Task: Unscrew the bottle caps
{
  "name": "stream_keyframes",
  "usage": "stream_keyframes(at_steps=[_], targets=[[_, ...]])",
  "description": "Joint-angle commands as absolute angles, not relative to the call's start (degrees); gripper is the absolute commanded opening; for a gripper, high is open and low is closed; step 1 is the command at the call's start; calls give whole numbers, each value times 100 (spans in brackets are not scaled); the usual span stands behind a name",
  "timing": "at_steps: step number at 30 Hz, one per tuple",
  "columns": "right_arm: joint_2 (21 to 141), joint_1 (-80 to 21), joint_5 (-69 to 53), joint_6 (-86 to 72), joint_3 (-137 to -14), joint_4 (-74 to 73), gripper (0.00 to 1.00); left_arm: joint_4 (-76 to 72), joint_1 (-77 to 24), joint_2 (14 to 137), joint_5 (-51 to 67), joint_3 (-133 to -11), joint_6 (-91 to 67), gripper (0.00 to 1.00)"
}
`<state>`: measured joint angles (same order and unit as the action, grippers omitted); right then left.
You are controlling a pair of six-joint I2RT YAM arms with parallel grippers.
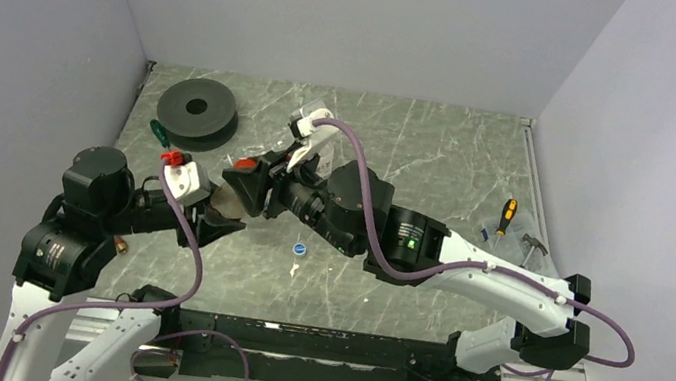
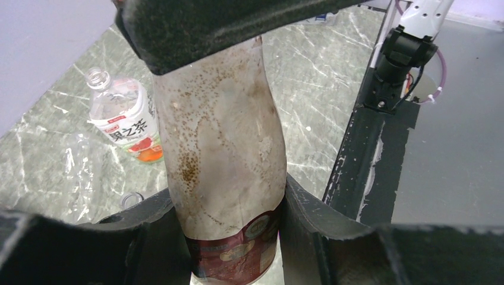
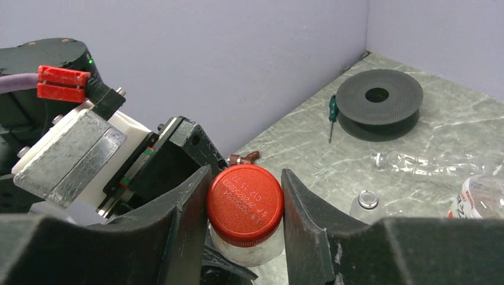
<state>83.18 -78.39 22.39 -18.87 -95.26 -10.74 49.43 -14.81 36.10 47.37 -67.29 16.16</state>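
Note:
My left gripper [image 2: 229,237] [image 1: 208,210] is shut on the small red-brown-labelled bottle [image 2: 220,142] [image 1: 229,203] and holds it above the table. Its red cap [image 3: 245,205] sits between the fingers of my right gripper [image 3: 245,178] [image 1: 249,185], which are shut against both of its sides. The larger bottle with the green-white-orange label [image 2: 128,122] stands on the table with its neck [image 3: 367,202] open. A small clear bottle [image 3: 428,163] lies near it, also uncapped. A blue cap [image 1: 300,249] lies on the table in front. The white and black caps are not visible.
A large black disc with a hole [image 1: 197,109] sits at the back left with a green-handled screwdriver [image 1: 159,131] beside it. An orange-and-black screwdriver [image 1: 506,216] and a small hammer [image 1: 533,243] lie at the right. A small brown part [image 3: 243,157] lies near the left wall.

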Motion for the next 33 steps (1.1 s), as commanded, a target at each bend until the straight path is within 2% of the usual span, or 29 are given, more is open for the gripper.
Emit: stream_keyframes(at_steps=[1,2,7,11,16,18,21,22,23,24,25,26,27,28,33], targets=[[7912,-7775,1847,-1508,-9439,-487,4,4883,-1472,3625,5428,-6871,1462,18],[7869,-7745,1704,-1463,-9405,-431,0,4901,-1468,3654,5563,-6911,1409,18],[7488,-7511,633,-1287,-8937,198,0,4825,-1468,3726,6295,-7072,1020,18],[7231,-7224,-1126,-1203,-8561,715,0,4618,-1468,3805,6962,-7165,578,18],[7343,-6984,-3078,-982,-8901,389,0,4374,-1468,3897,7700,-7213,39,19],[7388,-6895,-3405,-919,-8971,238,0,4442,-1468,3916,7811,-7246,97,18],[7306,-6824,-3139,-914,-8868,198,0,4595,-1468,3922,7788,-7261,246,18],[7249,-6821,-2868,-921,-8782,225,9,4644,-1468,3914,7742,-7264,322,18],[7180,-6813,-2508,-927,-8704,250,27,4714,-1468,3904,7680,-7268,424,18],[7124,-6816,-1965,-955,-8653,234,57,4786,-1468,3904,7560,-7276,554,18],[7069,-6824,-1412,-1009,-8623,235,78,4876,-1468,3905,7384,-7288,716,18],[7022,-6835,-932,-1116,-8592,233,89,5011,-1468,3904,7043,-7291,896,18],[6987,-6857,-478,-1199,-8561,263,97,5101,-1468,3894,6748,-7282,1135,18],[6961,-6968,3,-1241,-8576,241,99,5174,-1468,3881,6448,-7266,1362,17],[7427,-7801,2084,-994,-9148,-313,98,5111,-1468,3784,5191,-7021,1948,17]])
